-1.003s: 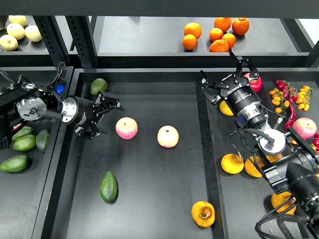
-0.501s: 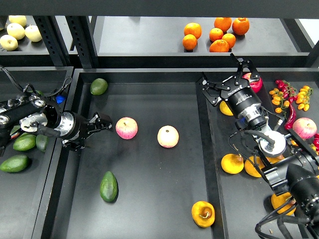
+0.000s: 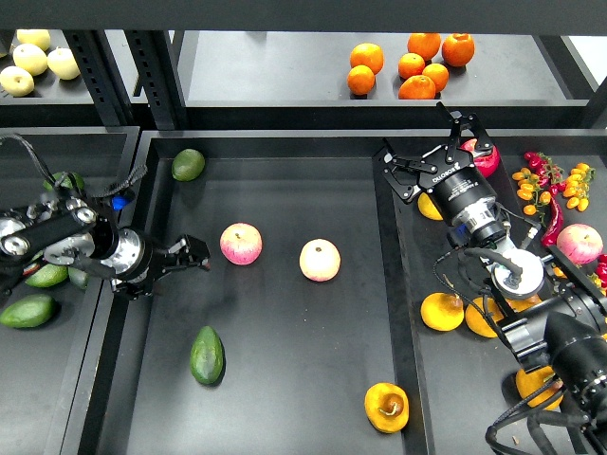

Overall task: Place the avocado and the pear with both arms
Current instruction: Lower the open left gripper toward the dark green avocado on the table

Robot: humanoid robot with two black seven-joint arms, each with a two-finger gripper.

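The dark green avocado point(image 3: 207, 354) lies in the centre tray point(image 3: 285, 408), lower left. The yellow-orange pear point(image 3: 386, 407) with a dark hollow lies at the tray's front right. My left gripper point(image 3: 188, 256) is open and empty at the tray's left edge, above the avocado and left of a pink apple. My right gripper point(image 3: 434, 150) is open and empty over the divider at the tray's far right corner, far from the pear.
Two pink-yellow apples point(image 3: 241, 244) point(image 3: 320, 260) sit mid-tray. A rounder, lighter avocado point(image 3: 188, 164) lies at the back left. Avocados point(image 3: 27, 310) fill the left bin. Oranges, a red fruit point(image 3: 481, 156) and chillies fill the right bin. The shelf holds oranges point(image 3: 410, 64).
My left gripper has pulled back left and down, from beside the light avocado to the tray's left edge. My right gripper has barely moved.
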